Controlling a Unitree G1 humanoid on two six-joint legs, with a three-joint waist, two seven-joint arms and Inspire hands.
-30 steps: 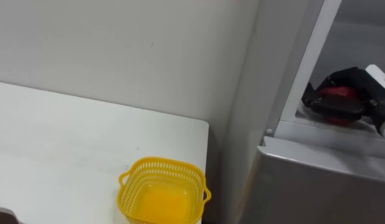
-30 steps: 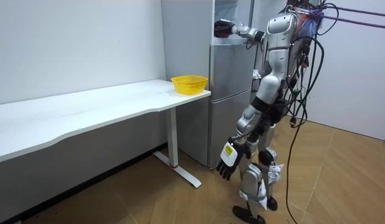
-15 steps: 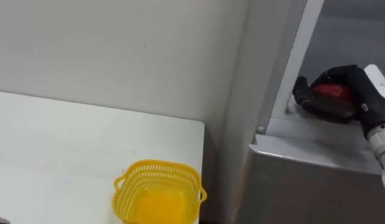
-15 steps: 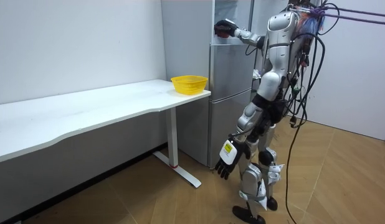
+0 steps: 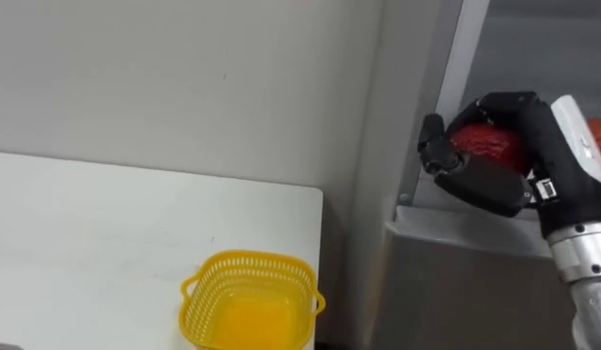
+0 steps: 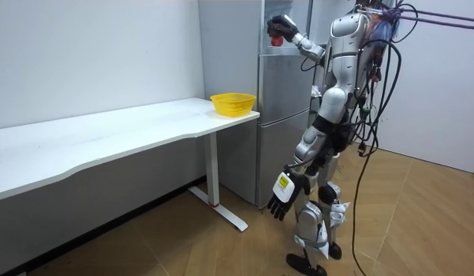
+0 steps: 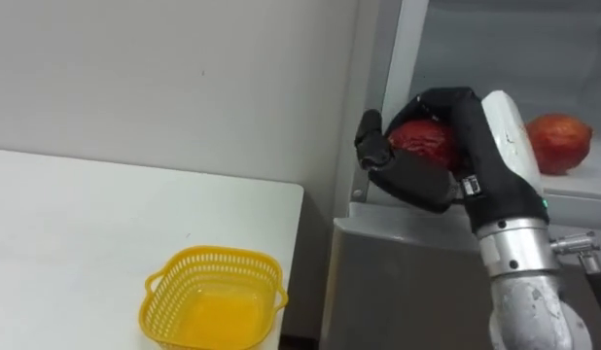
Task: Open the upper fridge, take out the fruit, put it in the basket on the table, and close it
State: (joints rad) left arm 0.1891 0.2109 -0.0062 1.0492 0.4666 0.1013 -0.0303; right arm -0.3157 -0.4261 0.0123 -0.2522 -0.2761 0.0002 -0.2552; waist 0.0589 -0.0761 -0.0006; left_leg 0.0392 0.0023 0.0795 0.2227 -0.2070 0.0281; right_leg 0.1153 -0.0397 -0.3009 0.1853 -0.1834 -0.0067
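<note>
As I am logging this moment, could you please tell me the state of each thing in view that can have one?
right hand: shut on the held red fruit.
held red fruit: gripped, at the compartment's front edge.
second red fruit: lying on the shelf inside.
upper fridge compartment: open.
lower fridge door: shut.
yellow basket: upright, empty, on the white table.
left hand: open, hanging at the robot's side.
</note>
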